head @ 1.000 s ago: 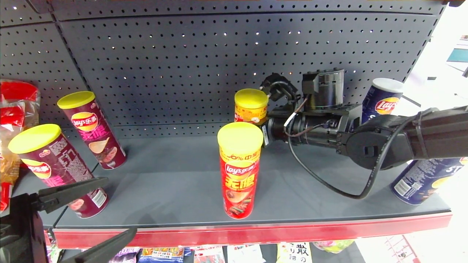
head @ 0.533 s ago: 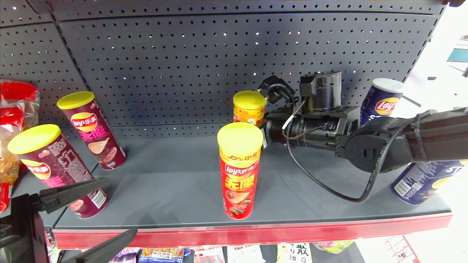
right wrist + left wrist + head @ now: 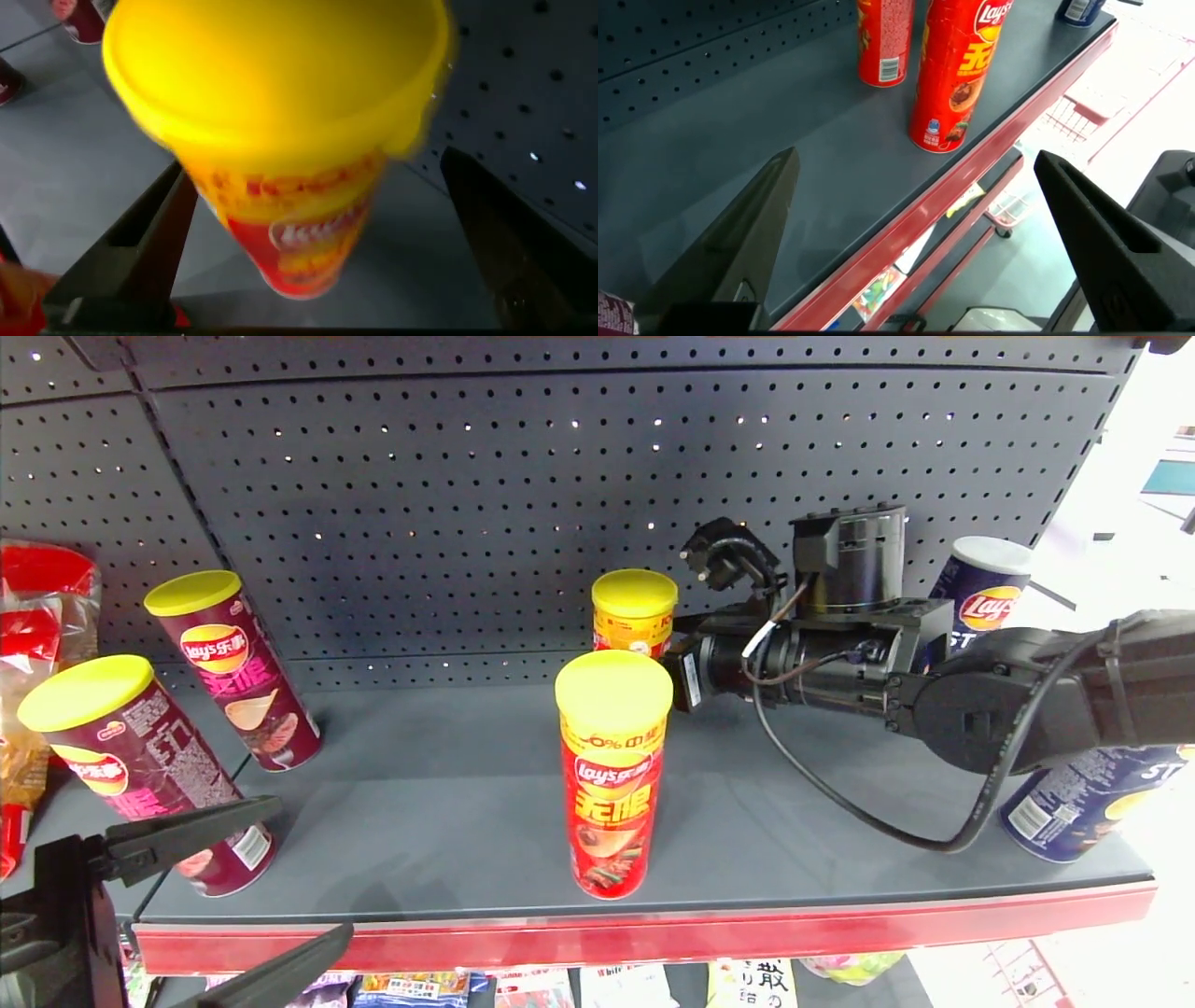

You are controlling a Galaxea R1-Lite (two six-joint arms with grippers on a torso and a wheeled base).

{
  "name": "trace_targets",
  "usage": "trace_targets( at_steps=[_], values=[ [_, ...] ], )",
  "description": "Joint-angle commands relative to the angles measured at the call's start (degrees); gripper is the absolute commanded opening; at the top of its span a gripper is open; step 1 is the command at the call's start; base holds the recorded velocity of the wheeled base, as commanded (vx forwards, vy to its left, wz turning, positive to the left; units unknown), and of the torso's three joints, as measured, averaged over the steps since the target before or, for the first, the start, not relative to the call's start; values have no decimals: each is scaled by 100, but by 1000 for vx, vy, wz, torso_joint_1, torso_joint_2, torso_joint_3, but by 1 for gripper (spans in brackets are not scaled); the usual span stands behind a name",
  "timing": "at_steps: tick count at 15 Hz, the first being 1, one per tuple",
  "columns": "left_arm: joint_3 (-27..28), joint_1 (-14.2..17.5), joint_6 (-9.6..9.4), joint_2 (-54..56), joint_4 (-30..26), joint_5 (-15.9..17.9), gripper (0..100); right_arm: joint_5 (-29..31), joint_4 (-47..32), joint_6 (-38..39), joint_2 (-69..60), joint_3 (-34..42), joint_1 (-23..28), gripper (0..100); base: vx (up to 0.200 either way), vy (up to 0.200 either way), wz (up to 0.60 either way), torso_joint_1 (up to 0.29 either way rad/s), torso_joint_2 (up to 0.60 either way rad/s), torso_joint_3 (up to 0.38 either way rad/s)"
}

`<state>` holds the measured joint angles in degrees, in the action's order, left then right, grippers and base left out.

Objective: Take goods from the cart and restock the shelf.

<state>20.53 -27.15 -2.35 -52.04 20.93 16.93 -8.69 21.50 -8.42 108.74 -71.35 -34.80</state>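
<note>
A red chip can with a yellow lid stands upright at the back of the grey shelf, near the pegboard. My right gripper is open, one finger on either side of this can, close under its lid. My right arm's wrist comes in from the right at shelf height. A second red can stands in front, near the shelf's edge. Low at the left, off the shelf's front edge, my left gripper is open and holds nothing.
Two maroon cans lean at the shelf's left, with snack bags beyond them. Two blue cans stand at the right, by my arm. The red front rail edges the shelf. Bare shelf lies between the maroon and red cans.
My right arm has drawn back a little to the right and slightly up. The rear red can has stayed in place. The left arm has not moved.
</note>
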Motion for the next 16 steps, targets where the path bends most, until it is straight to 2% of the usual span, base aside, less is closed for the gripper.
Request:
trace_targets(
  at_steps=[1,6,9,10,13,14,15,16],
  values=[
    [4,-1,-2,-34,-1,3,100,-1,3,7,-345,324,61,100,0,0,0,0,0,0],
    [13,-1,-2,-219,-1,56,100,8,12,78,-969,1027,255,100,0,0,0,0,0,0],
    [21,-1,-2,-386,7,38,100,157,38,87,-1250,1457,571,100,0,0,0,0,0,0],
    [30,-1,-2,-482,7,38,100,447,47,122,-1478,1783,668,100,0,0,0,0,0,0],
    [74,-1,-20,-816,43,-23,100,518,38,368,-2691,3066,589,100,0,0,0,0,0,0],
    [109,8,-20,-895,43,-76,100,500,38,368,-3008,3373,536,100,0,0,0,0,0,0],
    [206,8,-20,-1203,43,-278,100,518,38,341,-3904,4147,334,100,0,0,0,0,0,0],
    [223,8,-20,-1326,51,-322,100,535,38,333,-4203,4375,264,100,0,0,0,0,0,0]
  ],
)
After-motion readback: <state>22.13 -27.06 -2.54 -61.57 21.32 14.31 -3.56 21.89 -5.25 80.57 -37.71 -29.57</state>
